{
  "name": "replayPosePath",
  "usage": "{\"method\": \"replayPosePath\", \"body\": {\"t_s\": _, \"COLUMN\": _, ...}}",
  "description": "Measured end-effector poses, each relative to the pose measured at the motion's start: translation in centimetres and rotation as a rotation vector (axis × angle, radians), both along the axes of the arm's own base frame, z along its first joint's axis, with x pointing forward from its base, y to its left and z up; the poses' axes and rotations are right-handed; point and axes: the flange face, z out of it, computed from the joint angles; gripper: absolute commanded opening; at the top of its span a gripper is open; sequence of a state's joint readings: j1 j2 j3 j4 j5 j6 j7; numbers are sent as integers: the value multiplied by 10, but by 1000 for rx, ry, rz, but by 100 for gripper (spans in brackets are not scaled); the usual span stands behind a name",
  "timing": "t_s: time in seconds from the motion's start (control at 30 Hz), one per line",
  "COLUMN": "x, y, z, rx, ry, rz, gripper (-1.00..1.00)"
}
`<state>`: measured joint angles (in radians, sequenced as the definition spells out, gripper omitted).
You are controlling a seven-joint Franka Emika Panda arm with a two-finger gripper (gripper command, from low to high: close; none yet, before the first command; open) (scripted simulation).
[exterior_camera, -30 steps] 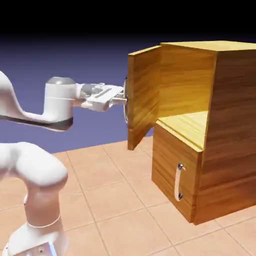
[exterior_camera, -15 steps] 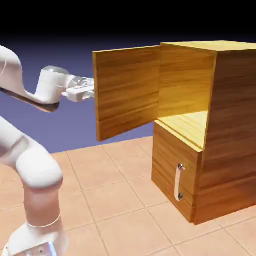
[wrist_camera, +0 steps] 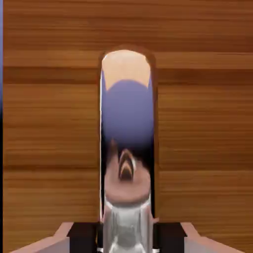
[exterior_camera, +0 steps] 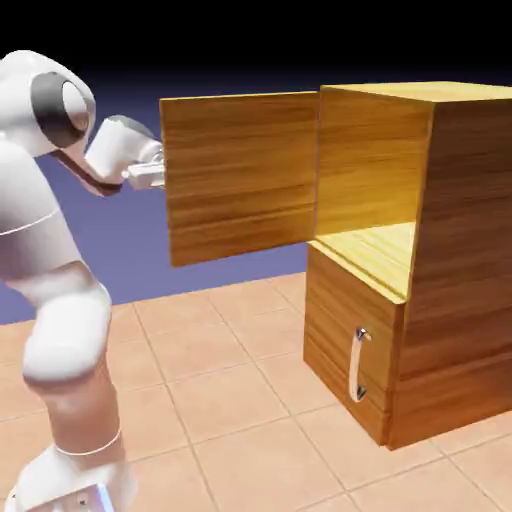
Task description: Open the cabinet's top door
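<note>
1. Tiles, pale orange, form the floor (exterior_camera: 230,400) beneath the cabinet (exterior_camera: 465,250); blue-violet backdrop (exterior_camera: 250,270) behind.
2. Top door (exterior_camera: 240,180) swung wide toward the exterior view's left.
3. Jaws (wrist_camera: 126,239) pinching its silver handle (wrist_camera: 126,217).

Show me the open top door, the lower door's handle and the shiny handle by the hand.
Top door (exterior_camera: 240,180): exterior view, inner face.
Lower handle (exterior_camera: 355,368): exterior view, curved bar.
Shiny handle (wrist_camera: 127,118): hand view, mirror-like bar.

The upper compartment (exterior_camera: 372,170) gapes with free room in front; the swung-out top door (exterior_camera: 240,175) (a broad wooden panel) blocks its exterior-view left side.
</note>
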<state>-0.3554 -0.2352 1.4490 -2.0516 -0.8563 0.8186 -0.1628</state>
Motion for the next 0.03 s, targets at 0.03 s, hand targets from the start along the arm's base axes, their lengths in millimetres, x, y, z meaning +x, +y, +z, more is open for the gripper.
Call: {"method": "replayPosePath", "body": {"t_s": 0.03, "x": 0, "y": 2, "z": -1, "rx": -1, "ry": 1, "rz": -5, "gripper": -100}}
